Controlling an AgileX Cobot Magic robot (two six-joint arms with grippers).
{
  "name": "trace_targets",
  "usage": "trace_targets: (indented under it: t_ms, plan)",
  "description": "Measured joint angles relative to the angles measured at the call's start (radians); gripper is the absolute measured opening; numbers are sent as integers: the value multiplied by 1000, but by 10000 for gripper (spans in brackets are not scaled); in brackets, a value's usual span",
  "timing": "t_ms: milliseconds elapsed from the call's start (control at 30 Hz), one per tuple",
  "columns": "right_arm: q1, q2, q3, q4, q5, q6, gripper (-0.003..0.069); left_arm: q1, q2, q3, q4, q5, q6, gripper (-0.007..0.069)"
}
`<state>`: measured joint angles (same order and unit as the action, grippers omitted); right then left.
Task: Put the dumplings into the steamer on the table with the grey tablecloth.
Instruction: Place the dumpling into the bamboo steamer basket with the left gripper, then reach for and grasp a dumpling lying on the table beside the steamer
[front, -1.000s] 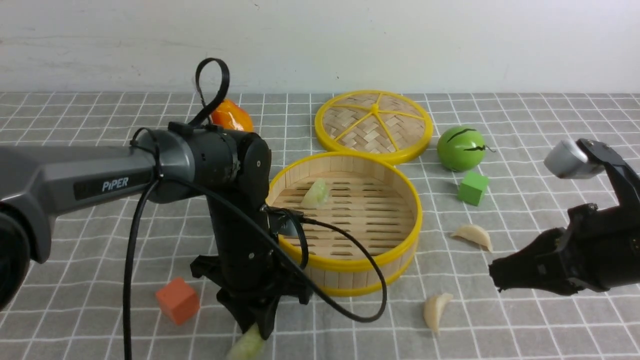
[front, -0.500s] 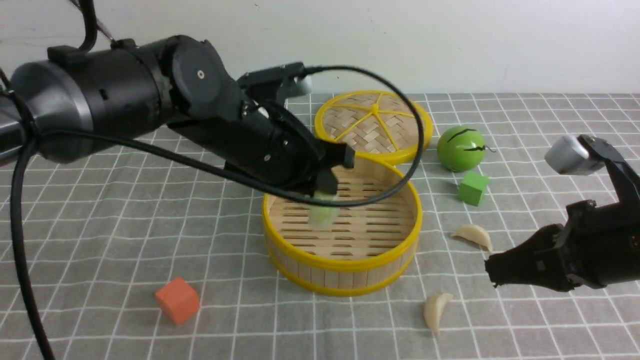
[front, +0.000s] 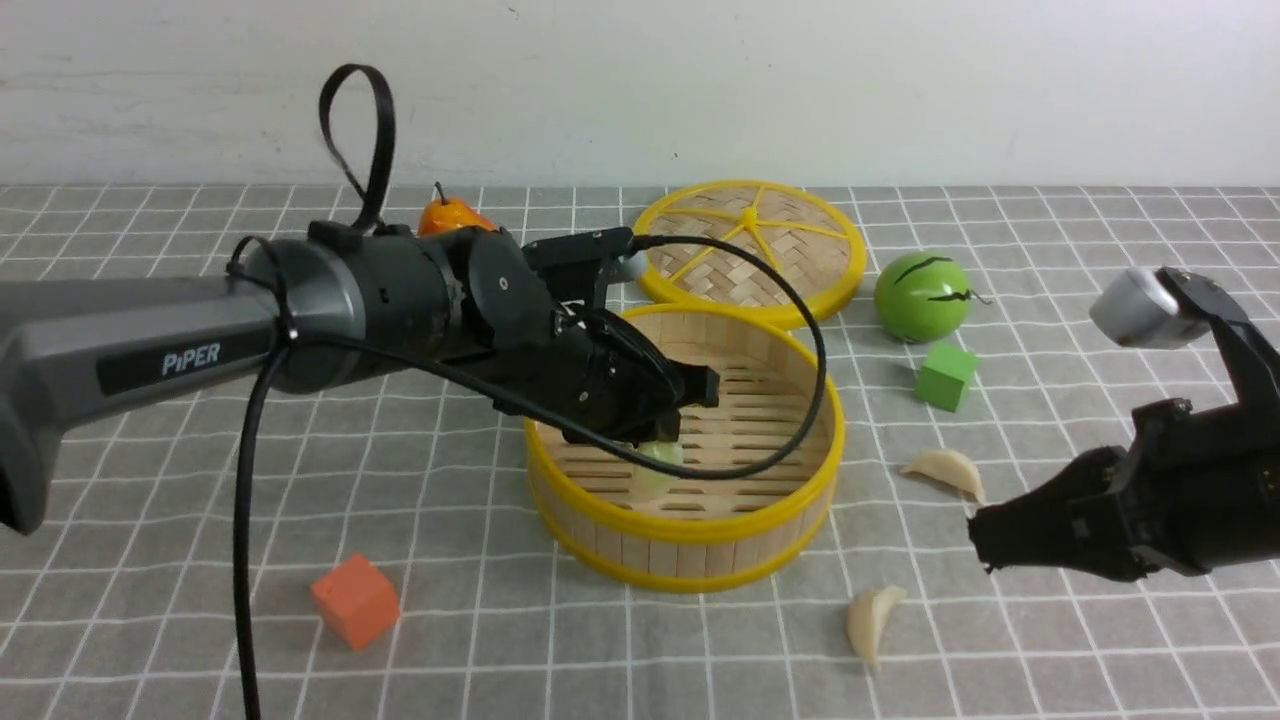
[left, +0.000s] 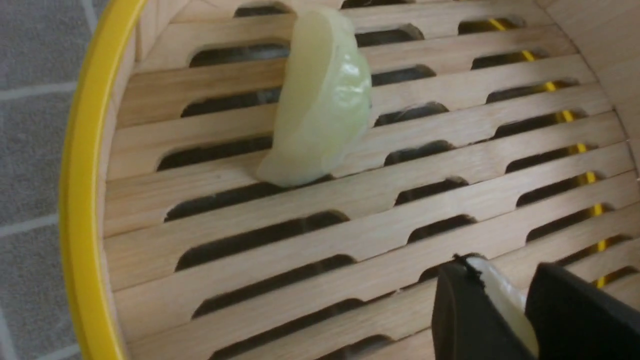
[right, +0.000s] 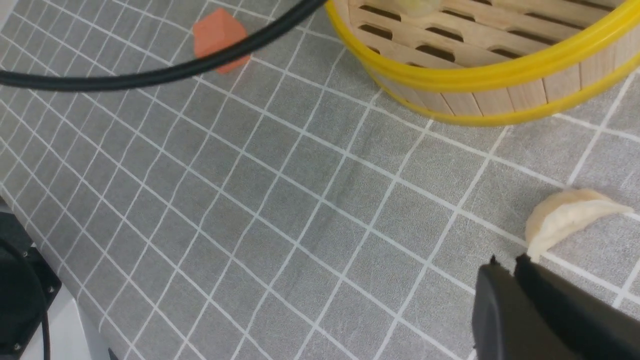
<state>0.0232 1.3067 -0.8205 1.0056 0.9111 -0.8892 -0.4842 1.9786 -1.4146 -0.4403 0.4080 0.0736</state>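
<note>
Left hand (front: 662, 432) is down inside the steamer (front: 690, 530), fingers narrow, gripping the first green dumpling (left: 505, 305) just above the slatted floor. The second green dumpling (left: 320, 100) lies loose on the slats, apart from the held one.

Right hand (front: 985, 545) hovers over the counter (front: 200, 500) to the right of the steamer, fingers (right: 500, 300) pressed together with nothing between them.

The near white dumpling (front: 872, 620) lies on the grey cloth (front: 1050, 250) in front of the steamer's right side; in the right wrist view it sits just beside the fingertips. The far white dumpling (front: 945, 470) lies right of the steamer, near a green cube (front: 945, 375).

The lid (front: 750, 240) lies flat just behind the steamer. An orange cube (front: 355, 600) sits well to the left.
</note>
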Motion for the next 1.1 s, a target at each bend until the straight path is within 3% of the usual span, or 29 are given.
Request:
trace_targets:
  t_ms: [133, 333, 533, 667, 833, 933, 1100]
  plan:
    - [0, 0, 0, 0, 0, 0, 41, 0, 0, 0, 118, 15, 3, 298]
    - [0, 0, 0, 42, 8, 0, 43, 0, -1, 0, 165, 1, 3, 428]
    - [0, 0, 0, 102, 43, -23, 51, 0, -61, -25, 183, 58, 3, 447]
    - [0, 0, 0, 100, 30, -29, 59, 0, -212, -125, 230, 233, 3, 390]
    - [0, 15, 0, -13, -87, -27, 77, 0, -455, -181, 266, 503, 3, 160]
    - [0, 56, -29, -99, -202, 7, 130, 0, -622, -95, 276, 630, -3, 4]
    - [0, 194, -145, -261, -292, 60, 295, 0, -866, 193, 313, 617, 3, -14]
